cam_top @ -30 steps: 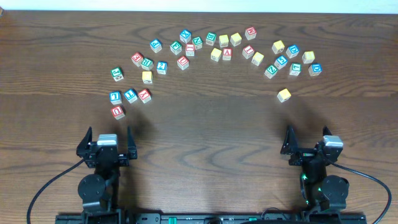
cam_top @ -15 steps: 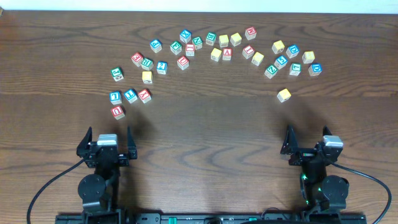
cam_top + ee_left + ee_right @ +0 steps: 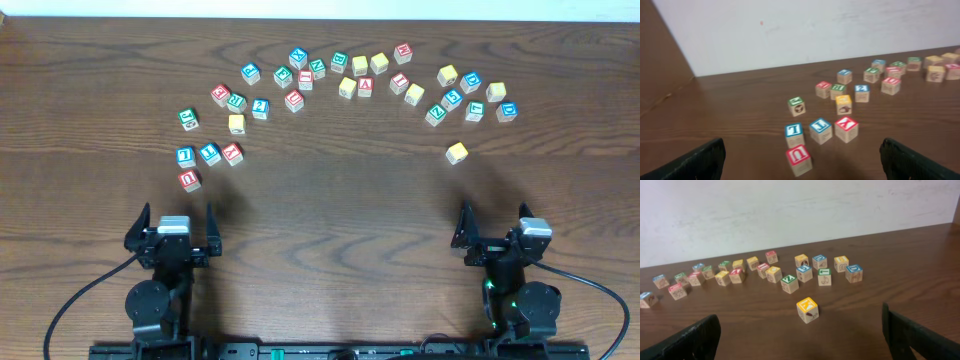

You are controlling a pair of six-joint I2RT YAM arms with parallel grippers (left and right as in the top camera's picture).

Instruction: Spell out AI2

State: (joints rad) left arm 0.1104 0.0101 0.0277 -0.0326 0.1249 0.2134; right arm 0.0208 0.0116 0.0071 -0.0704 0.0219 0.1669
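Many lettered wooden blocks lie in an arc across the far half of the table. A red A block (image 3: 365,86) sits in the middle group. A blue 2 block (image 3: 260,108) sits at the left and shows in the left wrist view (image 3: 861,92). A blue block that seems to read I (image 3: 209,153) lies in a near-left row, also in the left wrist view (image 3: 820,130). My left gripper (image 3: 174,220) (image 3: 800,169) is open and empty, just short of a red U block (image 3: 798,158). My right gripper (image 3: 495,222) (image 3: 800,332) is open and empty.
A lone yellow block (image 3: 457,152) lies ahead of the right gripper, also in the right wrist view (image 3: 807,309). A cluster of blocks (image 3: 470,95) lies at the far right. A white wall (image 3: 790,210) runs behind the table's far edge.
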